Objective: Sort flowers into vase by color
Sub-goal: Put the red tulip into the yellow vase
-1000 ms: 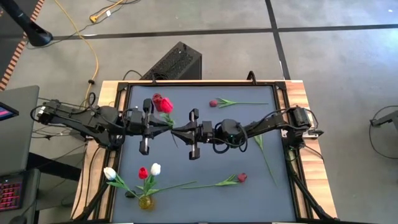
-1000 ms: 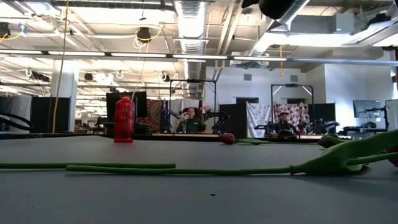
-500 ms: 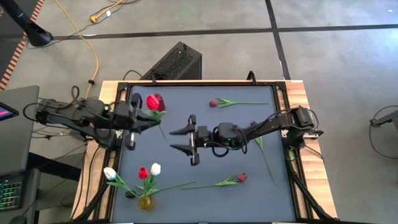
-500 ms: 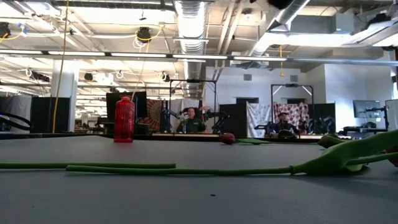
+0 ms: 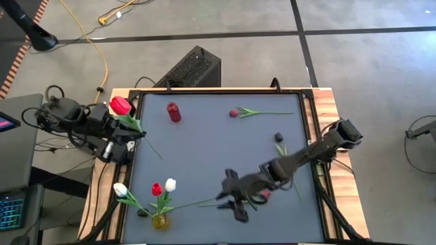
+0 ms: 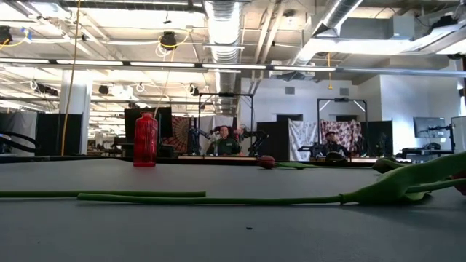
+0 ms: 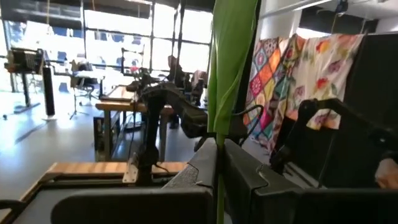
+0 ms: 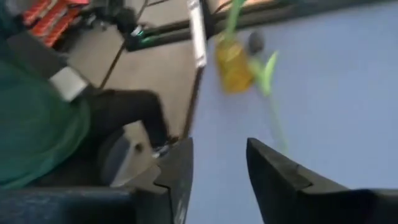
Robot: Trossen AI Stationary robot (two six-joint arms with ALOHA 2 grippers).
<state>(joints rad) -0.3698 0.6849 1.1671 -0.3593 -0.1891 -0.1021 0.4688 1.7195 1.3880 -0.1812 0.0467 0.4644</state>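
A red tulip (image 5: 120, 105) is held by its stem in the left hand (image 5: 133, 129), closed on it at the far left edge of the counter (image 5: 204, 150). The right hand (image 5: 231, 199) hangs open well above the near middle, beside a lying dark-red tulip (image 5: 264, 194). The yellow vase (image 5: 160, 220) at the near left holds one red and two white tulips.

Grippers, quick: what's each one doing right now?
Left gripper: closed on the stem of a red tulip, at the table's left edge.
Right gripper: open, empty, well above the mat near the front.
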